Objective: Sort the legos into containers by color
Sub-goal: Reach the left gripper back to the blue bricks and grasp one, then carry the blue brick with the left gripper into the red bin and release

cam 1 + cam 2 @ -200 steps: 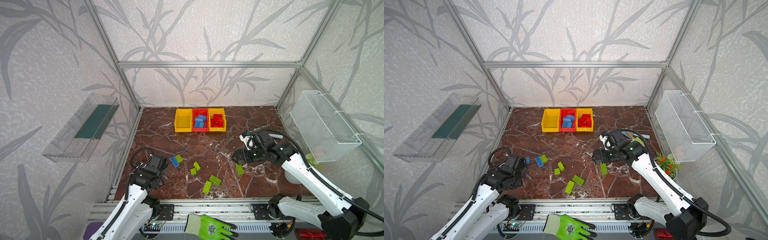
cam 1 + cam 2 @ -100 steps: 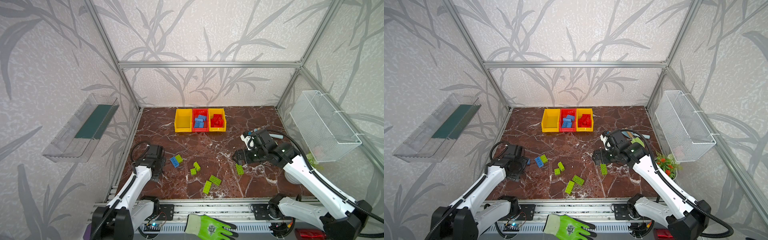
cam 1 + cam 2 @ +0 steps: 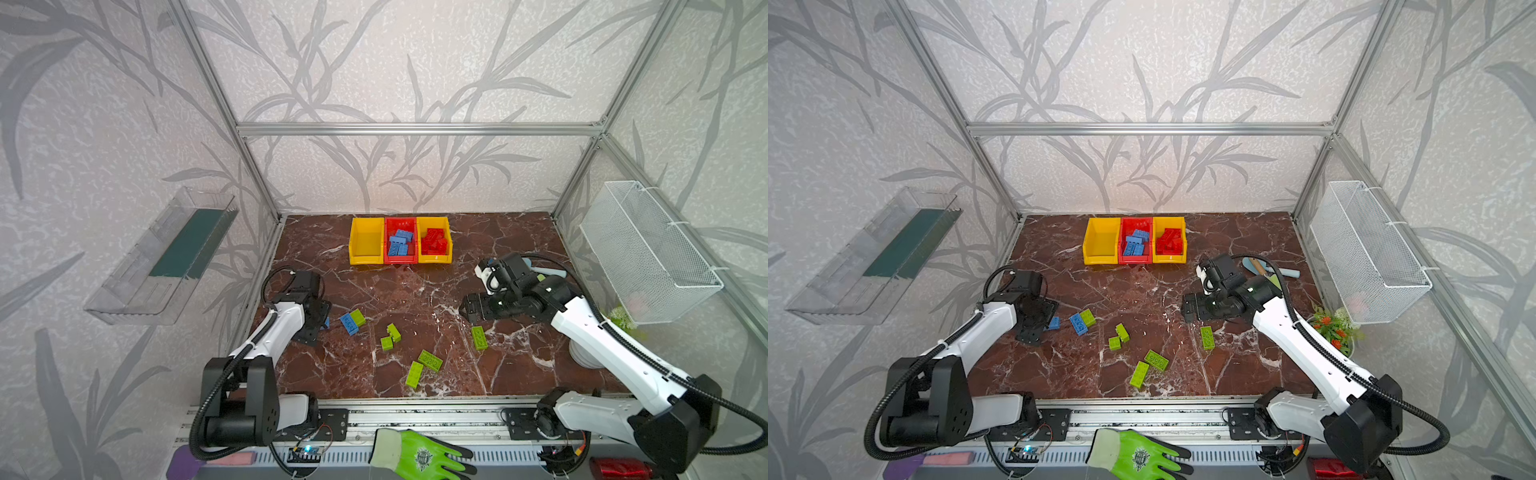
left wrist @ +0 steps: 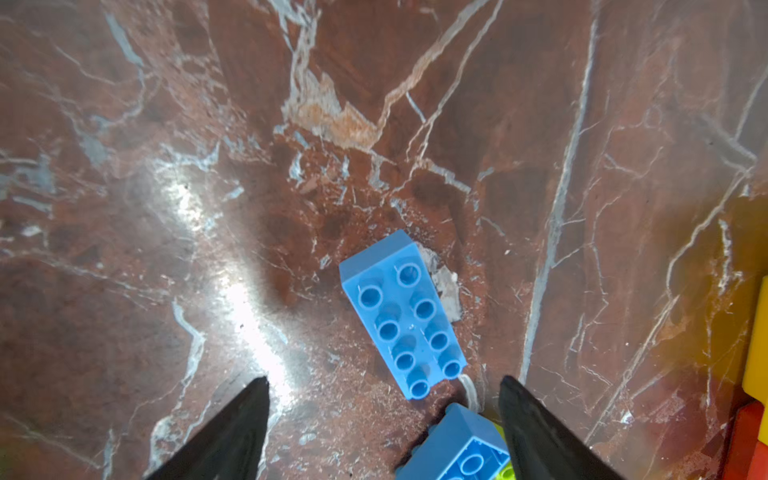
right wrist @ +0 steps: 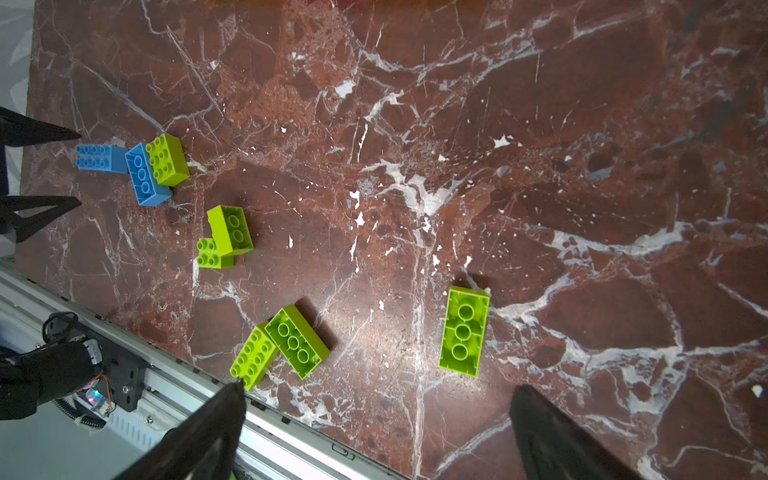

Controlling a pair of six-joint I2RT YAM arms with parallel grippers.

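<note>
Three joined containers stand at the back in both top views: an empty yellow bin, a red bin with blue legos, and a yellow bin with red legos. My left gripper is open and low over the table, a loose blue brick just ahead of its fingertips. A second blue brick lies by one finger, joined to a lime green one. My right gripper hangs open and empty above a lime green brick. Several more green bricks lie scattered in front.
A white wire basket hangs on the right wall and a clear tray on the left. A potted plant and a hand tool sit at the table's right edge. A green glove rests beyond the front rail.
My left arm has reached away from the front edge and toward the blue bricks, bringing its open gripper up to them. The right arm has hardly moved.
</note>
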